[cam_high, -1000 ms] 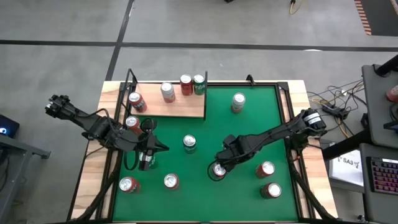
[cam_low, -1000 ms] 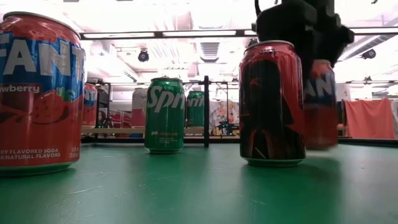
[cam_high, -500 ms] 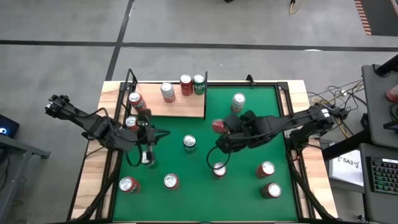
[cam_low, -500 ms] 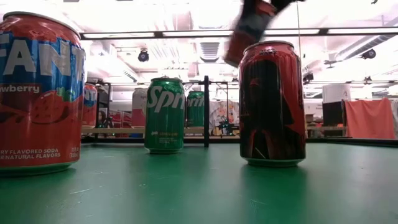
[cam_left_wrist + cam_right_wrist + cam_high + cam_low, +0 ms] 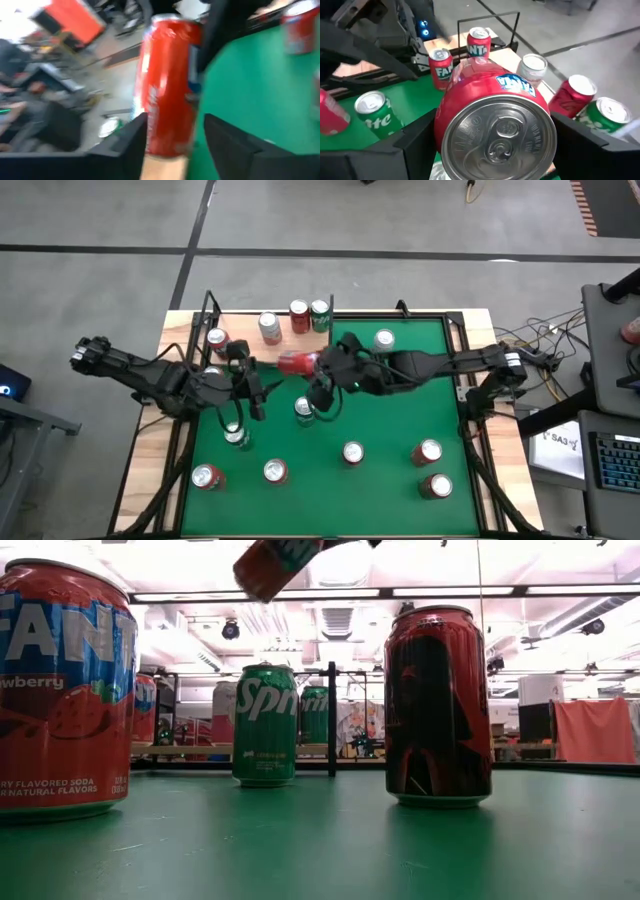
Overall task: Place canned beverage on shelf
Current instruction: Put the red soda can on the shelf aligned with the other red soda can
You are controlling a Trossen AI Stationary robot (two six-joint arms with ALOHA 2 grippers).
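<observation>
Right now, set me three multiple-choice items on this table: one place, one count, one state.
1. Where is the red can in the right pincer?
A. standing on the green felt
B. on the floor
C. in the air by the shelf's front edge

2. How many green cans stand on the shelf?
A. none
B. one
C. three

3. How is the held can oriented?
A. tipped on its side
B. upright
C. upside down

1 C: the right pincer holds the red can above the shelf edge.
2 B: one green can stands there.
3 A: it lies sideways from above.
</observation>
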